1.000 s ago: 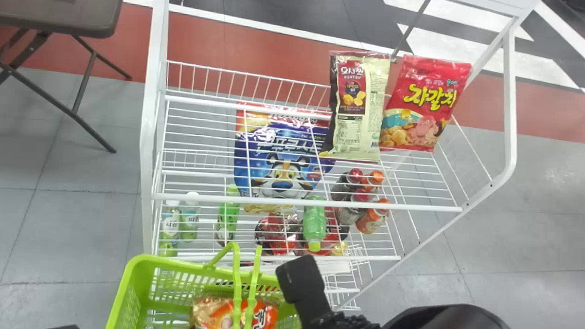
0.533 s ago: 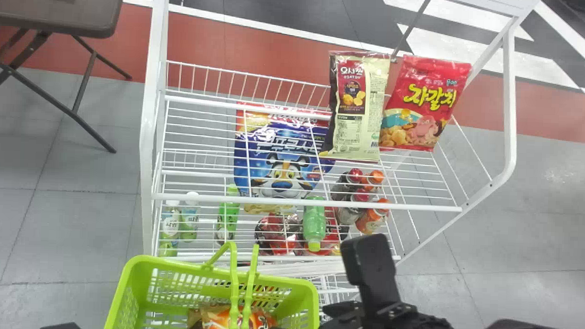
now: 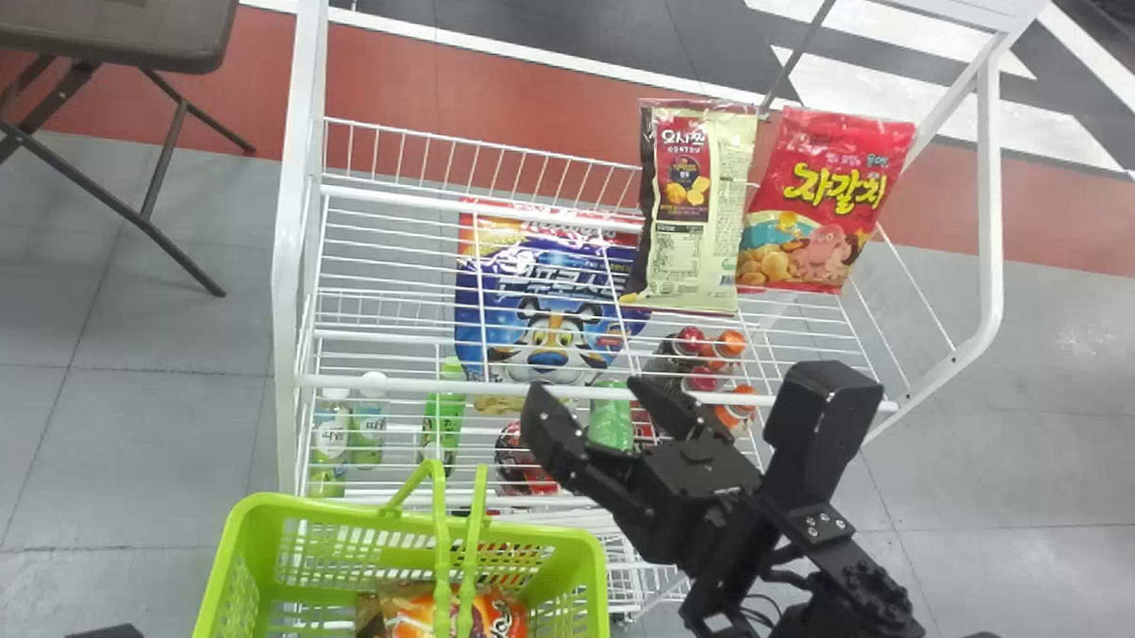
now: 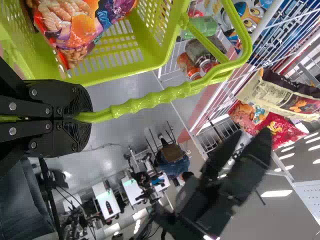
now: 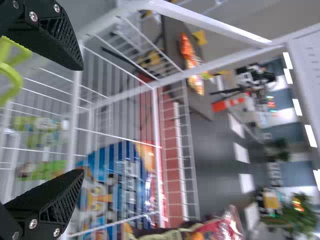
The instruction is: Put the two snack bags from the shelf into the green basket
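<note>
Below frame centre, my right gripper gapes, ready for the snack bags; my left gripper clamps the basket handle, presumably for steadiness.

The two snack bags lie at the far right of the white wire shelf, both closed: a cream-and-dark bag with a red panel on the left, and just beside it a bright red bag with yellow lettering, tilted to the right. Near left, the lime-green basket is open-topped, handles raised.
</note>
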You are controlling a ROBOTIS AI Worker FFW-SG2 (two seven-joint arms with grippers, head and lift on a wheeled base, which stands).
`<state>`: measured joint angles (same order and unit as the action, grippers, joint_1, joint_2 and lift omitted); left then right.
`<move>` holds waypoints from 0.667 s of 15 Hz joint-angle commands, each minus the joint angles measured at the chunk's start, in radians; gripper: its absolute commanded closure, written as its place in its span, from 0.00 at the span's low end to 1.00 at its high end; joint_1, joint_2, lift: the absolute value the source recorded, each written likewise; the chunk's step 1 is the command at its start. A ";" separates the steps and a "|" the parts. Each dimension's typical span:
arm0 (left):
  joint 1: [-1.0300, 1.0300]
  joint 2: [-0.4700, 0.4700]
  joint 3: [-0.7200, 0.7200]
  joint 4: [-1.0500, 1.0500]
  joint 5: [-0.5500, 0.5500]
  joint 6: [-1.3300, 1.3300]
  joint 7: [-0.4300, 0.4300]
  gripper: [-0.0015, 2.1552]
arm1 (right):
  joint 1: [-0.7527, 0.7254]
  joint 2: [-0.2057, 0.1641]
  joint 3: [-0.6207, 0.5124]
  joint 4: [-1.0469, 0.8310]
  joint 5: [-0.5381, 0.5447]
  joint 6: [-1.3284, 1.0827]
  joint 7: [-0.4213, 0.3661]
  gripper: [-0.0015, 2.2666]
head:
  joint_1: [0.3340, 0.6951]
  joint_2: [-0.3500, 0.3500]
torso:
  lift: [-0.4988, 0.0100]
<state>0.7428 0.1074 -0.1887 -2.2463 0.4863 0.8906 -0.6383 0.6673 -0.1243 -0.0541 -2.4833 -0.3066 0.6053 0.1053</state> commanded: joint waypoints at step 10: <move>0.007 0.012 0.015 0.013 0.021 -0.014 -0.014 0.88 | 0.114 0.014 0.063 0.159 0.121 -0.572 -0.076 0.04 | 1.00 0.00 | 0.96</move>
<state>0.7449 0.1180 -0.1802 -2.2308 0.5027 0.8767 -0.6498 0.7800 -0.1148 0.0085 -2.3102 -0.1781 -0.0092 0.0318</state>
